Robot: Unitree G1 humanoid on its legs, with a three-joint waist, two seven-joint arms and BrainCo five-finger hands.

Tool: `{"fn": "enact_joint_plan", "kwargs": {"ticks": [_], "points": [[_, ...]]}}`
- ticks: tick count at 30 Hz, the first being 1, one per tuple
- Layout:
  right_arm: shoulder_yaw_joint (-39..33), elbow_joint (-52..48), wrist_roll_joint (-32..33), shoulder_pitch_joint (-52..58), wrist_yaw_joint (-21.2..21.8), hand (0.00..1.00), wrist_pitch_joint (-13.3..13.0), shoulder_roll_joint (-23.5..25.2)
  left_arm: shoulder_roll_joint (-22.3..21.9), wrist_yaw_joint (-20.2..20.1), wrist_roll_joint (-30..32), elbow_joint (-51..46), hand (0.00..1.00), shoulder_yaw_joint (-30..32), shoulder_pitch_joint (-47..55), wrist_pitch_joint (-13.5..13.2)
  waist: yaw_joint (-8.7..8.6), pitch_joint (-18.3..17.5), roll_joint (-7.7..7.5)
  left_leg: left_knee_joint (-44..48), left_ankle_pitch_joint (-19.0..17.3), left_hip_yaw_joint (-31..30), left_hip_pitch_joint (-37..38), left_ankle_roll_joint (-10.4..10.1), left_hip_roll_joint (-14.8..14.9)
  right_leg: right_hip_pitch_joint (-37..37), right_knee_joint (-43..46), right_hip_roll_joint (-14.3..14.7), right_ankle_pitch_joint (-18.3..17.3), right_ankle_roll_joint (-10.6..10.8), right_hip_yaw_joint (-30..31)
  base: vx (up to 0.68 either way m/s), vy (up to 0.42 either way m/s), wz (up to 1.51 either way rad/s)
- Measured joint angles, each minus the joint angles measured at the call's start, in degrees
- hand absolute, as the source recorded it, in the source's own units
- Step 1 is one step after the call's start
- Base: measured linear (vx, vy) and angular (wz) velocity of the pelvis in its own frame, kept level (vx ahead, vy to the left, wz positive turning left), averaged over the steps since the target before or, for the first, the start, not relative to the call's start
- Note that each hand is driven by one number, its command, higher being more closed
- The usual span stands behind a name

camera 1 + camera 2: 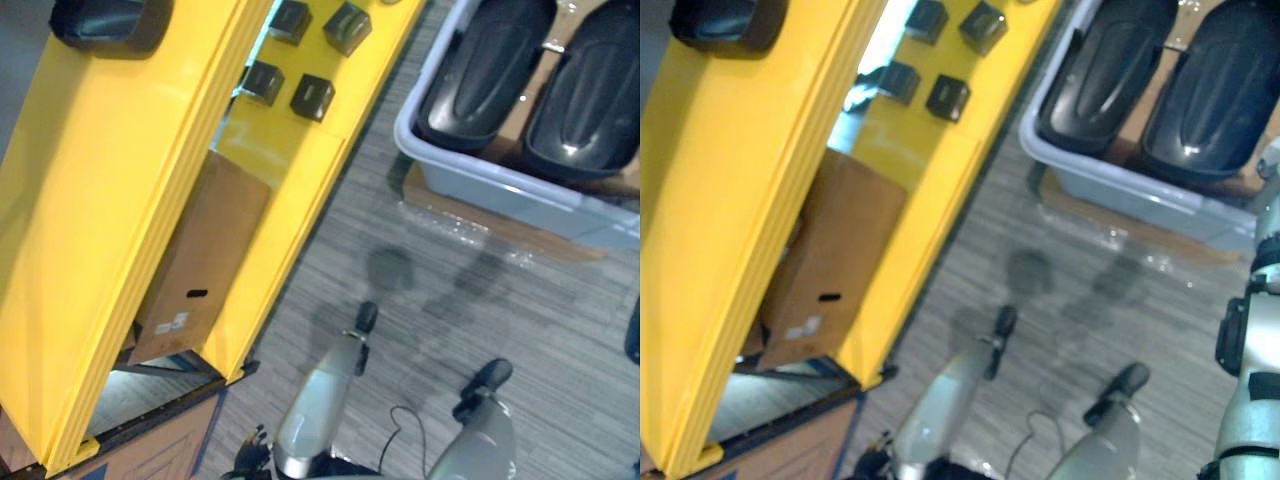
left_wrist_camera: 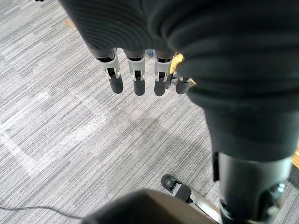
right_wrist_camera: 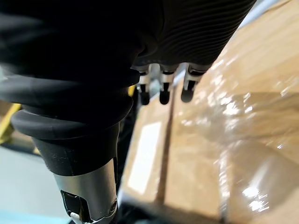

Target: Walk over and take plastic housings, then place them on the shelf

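Two black plastic housings [image 1: 487,70] lie side by side in grey bin [image 1: 500,185], far ends cut off. Dark rounded piece [image 1: 110,25] on yellow shelf [image 1: 90,200], mostly cropped, kind unclear. Left hand [image 2: 138,74]: fingers straight, slightly apart, empty, over carpet [image 2: 70,130]. Right hand [image 3: 164,91]: fingers straight, empty, above film-wrapped carton [image 3: 243,140]; thumb hidden.

Left hand [image 2: 126,28] is wrapped in a dark ribbed cover; silver fingers [image 2: 135,70] are tipped dark. Right hand [image 3: 196,32] is covered alike. Right arm [image 1: 1252,340] is seen silver-grey, banded with black joints.
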Motion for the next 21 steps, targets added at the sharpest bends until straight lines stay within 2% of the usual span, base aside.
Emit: {"fn": "enact_joint_plan", "kwargs": {"ticks": [7, 10, 14, 15, 21], "points": [[2.5, 1.1, -2.5, -0.9, 1.5, 0.00, 0.2, -0.9, 0.0, -1.2, -0.1, 0.0, 0.00, 0.0, -0.4, -0.2, 2.14, 0.0, 0.02, -0.3, 0.0, -0.3, -0.1, 0.0, -0.1, 0.1, -0.3, 0.1, -0.1, -0.1, -0.2, 0.02, -0.002, 0.02], [3.0, 1.3, -3.3, -0.9, 1.8, 0.00, 0.7, -0.9, 0.0, -1.4, -0.7, 0.3, 0.00, 0.0, -0.5, -0.6, 2.41, 0.0, 0.02, -0.3, 0.0, -0.4, -0.1, 0.0, -0.1, 0.3, -0.4, 0.1, -0.2, -0.1, -0.4, 0.00, 0.000, 0.00], [5.0, 3.2, -3.3, -0.9, 2.7, 0.00, 5.6, -1.0, 0.0, -1.8, -2.2, 2.0, 0.00, -0.6, -0.6, -1.7, 2.94, -0.2, 0.33, -0.2, -0.1, -0.8, -0.5, 0.0, 0.0, 0.8, -1.4, 0.2, -0.3, -0.3, -1.5, -0.01, 0.006, 0.04], [5.0, 4.5, -3.3, -0.9, 2.6, 0.00, 7.8, -1.0, 0.0, -2.2, -2.2, 2.0, 0.00, -0.6, -0.6, -1.9, 3.63, -0.3, 0.44, -0.2, -0.1, -0.8, -0.6, -0.1, 0.2, 0.8, -1.8, 0.6, -0.3, -0.4, -1.5, 0.00, 0.000, 0.00], [5.1, 4.6, -3.7, -0.9, -0.1, 0.00, 12.4, -2.0, 0.1, -2.5, -4.6, 3.3, 0.00, -2.2, -1.6, -2.5, 5.32, -0.4, 0.51, 0.4, -0.4, -1.9, -1.3, -0.5, 0.9, 1.1, -2.1, 1.6, -0.2, -0.3, -2.5, 0.00, -0.006, 0.02]]}}
